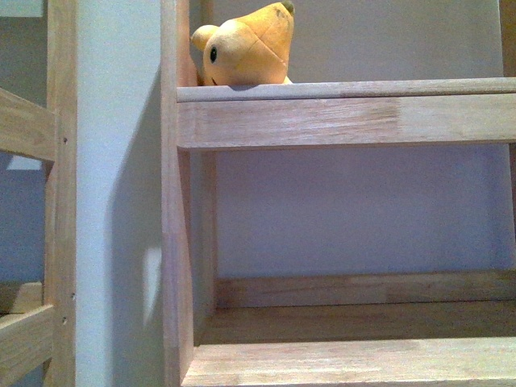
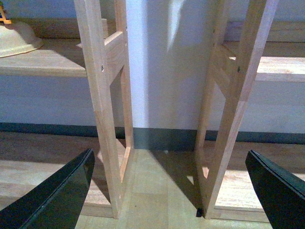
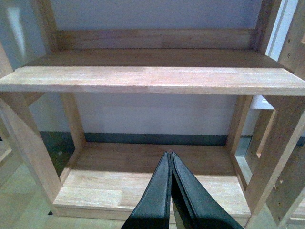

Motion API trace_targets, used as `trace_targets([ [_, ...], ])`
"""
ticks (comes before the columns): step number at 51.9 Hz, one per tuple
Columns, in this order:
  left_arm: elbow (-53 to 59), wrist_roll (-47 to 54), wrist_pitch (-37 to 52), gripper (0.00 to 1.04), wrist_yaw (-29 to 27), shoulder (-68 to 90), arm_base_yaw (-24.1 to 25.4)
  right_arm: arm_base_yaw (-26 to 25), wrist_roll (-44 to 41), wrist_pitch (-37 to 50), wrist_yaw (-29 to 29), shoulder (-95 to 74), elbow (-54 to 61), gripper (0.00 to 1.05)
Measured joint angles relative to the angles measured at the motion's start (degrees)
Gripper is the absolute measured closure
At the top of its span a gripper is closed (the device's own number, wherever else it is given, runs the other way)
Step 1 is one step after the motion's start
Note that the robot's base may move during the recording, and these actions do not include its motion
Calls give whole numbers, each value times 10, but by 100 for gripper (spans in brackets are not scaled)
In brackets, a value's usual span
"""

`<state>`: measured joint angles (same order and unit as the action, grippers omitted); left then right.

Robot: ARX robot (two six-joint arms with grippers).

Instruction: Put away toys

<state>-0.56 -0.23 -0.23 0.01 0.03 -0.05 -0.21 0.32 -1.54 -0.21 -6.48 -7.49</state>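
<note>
Wooden shelf (image 1: pixel 339 121), one plush toy (image 1: pixel 246 47) atop, seemingly lying.

Soft, dim indoor light is seen in all three views, with a bluish cast on the wall (image 1: pixel 355 210). Broad shadows are thrown beside the shelf uprights (image 1: pixel 176 242). Slight softness and grain are noted throughout.

Right pincer (image 3: pixel 170 164) pressed closed before a bare wooden shelf (image 3: pixel 152 78).
</note>
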Motion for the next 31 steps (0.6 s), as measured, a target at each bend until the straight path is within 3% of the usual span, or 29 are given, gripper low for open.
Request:
trace_targets([
  [31, 0, 0, 0, 6, 0, 0, 0, 0, 0, 10, 0, 37, 47, 101],
])
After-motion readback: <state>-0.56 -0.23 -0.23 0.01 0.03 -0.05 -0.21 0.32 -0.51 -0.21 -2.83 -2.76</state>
